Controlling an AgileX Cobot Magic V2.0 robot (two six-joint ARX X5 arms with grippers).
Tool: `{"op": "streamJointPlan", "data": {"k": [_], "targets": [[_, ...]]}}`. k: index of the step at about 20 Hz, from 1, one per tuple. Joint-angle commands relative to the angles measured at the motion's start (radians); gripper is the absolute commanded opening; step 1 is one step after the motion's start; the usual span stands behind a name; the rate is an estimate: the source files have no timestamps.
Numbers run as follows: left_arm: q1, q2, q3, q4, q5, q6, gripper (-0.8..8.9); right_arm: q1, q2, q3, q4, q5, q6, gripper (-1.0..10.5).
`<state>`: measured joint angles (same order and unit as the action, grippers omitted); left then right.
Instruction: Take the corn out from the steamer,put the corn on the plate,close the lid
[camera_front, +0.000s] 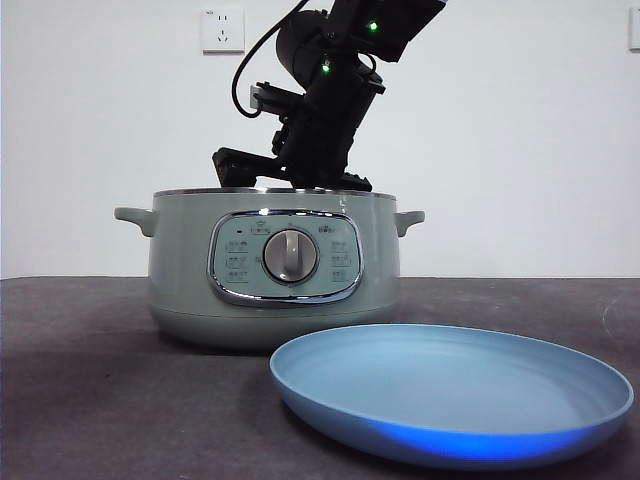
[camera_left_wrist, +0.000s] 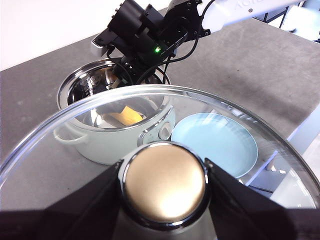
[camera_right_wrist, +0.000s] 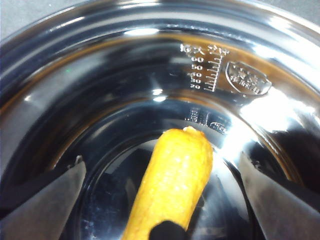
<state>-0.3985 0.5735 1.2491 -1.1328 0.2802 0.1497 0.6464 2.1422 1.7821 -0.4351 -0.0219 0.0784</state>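
The sage-green steamer (camera_front: 275, 265) stands open on the table, and the light-blue plate (camera_front: 450, 395) lies in front of it to the right. My right gripper (camera_right_wrist: 165, 200) is down inside the pot, open. One jaw is on each side of the yellow corn (camera_right_wrist: 175, 175), which lies on the shiny bottom. In the front view only the right arm (camera_front: 315, 110) shows above the rim, and the corn is hidden. My left gripper (camera_left_wrist: 165, 205) is shut on the knob of the glass lid (camera_left_wrist: 165, 182) and holds it in the air off to the side of the steamer (camera_left_wrist: 107, 147) and the plate.
The dark grey table (camera_front: 80, 380) stretches to both sides of the pot. A white wall with a socket (camera_front: 222, 30) stands behind. The table's edge (camera_left_wrist: 295, 135) runs close beyond the plate in the left wrist view.
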Motion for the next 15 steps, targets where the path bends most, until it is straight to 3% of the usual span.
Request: {"op": "streamJointPlan", "data": {"k": [1, 8, 11, 13, 15], "targets": [[0.001, -0.008, 0.007, 0.046, 0.009, 0.009, -0.06, 0.004, 0.026, 0.002, 0.005, 0.020, -0.007, 5.6], [0.001, -0.008, 0.007, 0.046, 0.009, 0.009, -0.06, 0.005, 0.058, 0.002, -0.016, 0.024, 0.000, 5.1], [0.001, -0.008, 0.007, 0.045, 0.009, 0.009, -0.06, 0.005, 0.060, 0.002, -0.019, 0.021, 0.000, 3.1], [0.001, -0.008, 0.007, 0.045, 0.009, 0.009, -0.06, 0.005, 0.060, 0.002, -0.019, -0.010, 0.000, 1.2], [0.001, -0.008, 0.007, 0.042, 0.009, 0.008, -0.06, 0.004, 0.060, 0.002, -0.019, -0.032, 0.003, 0.5]]}}
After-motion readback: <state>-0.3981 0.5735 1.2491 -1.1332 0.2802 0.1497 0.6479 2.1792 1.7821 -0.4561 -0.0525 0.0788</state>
